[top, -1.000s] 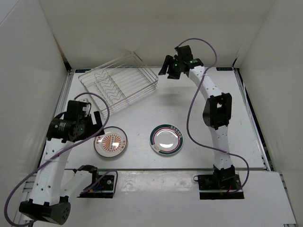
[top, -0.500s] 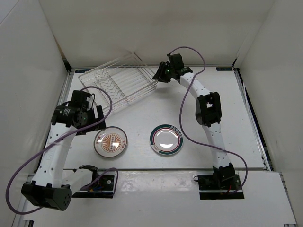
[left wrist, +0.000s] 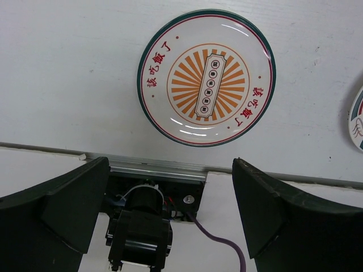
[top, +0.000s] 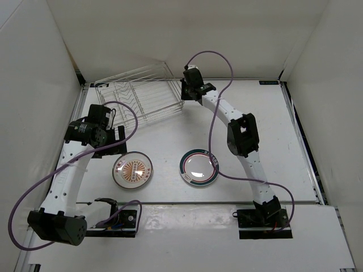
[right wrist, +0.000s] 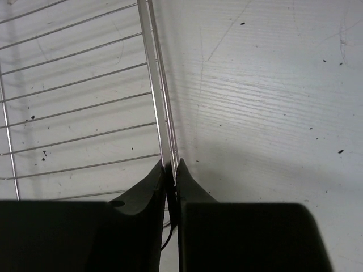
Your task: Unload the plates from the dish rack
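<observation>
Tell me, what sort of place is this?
Probably a robot test cell, not a kitchen: plain white walls box in a white table, a white left arm and white right arm are bolted at its near edge, and a silver metal wire dish rack sits at the back.

The dish rack (top: 136,99) stands at the tabletop's (top: 272,141) far left, my right pincer (right wrist: 172,170) on its right rim. Nearer me lie the left plate (top: 133,170) and right plate (top: 199,167), apart.

I see orange rays and red characters on the round white sunburst plate (left wrist: 206,77), a dark band on the round white teal-rimmed plate (top: 199,167), and plain silver on the metal wire dish rack (top: 139,96).
</observation>
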You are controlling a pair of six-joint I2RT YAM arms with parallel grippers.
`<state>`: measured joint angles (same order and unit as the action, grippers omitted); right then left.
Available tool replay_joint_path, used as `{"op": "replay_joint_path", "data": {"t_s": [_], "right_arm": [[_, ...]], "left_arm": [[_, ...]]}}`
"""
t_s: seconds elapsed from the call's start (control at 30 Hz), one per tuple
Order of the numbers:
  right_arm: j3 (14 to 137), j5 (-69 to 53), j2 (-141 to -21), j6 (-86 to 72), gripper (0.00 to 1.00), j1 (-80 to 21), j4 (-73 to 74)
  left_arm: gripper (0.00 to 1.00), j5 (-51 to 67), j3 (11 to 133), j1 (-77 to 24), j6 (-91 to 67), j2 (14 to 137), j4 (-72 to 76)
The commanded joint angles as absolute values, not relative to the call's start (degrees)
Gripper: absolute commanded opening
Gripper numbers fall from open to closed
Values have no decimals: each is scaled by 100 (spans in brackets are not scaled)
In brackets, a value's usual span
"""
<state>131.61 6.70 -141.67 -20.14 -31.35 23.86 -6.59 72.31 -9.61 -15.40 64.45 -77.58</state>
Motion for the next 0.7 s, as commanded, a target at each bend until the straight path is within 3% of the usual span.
{"op": "replay_joint_path", "data": {"t_s": [0.0, 0.33, 0.67], "right_arm": [[13035, 1167, -13395, -2381, 0, -3296, 2854], [11980, 1881, -12525, -3585, 0, -3726, 3778], [12235, 1108, -12832, -4526, 0, -4060, 4281]], "left_arm": [[100, -765, 7216, -958, -1406, 6179, -8833], [100, -923, 7075, -949, -1327, 5916, -8763], [100, -932, 6935, -967, -1345, 5678, -8727]]}}
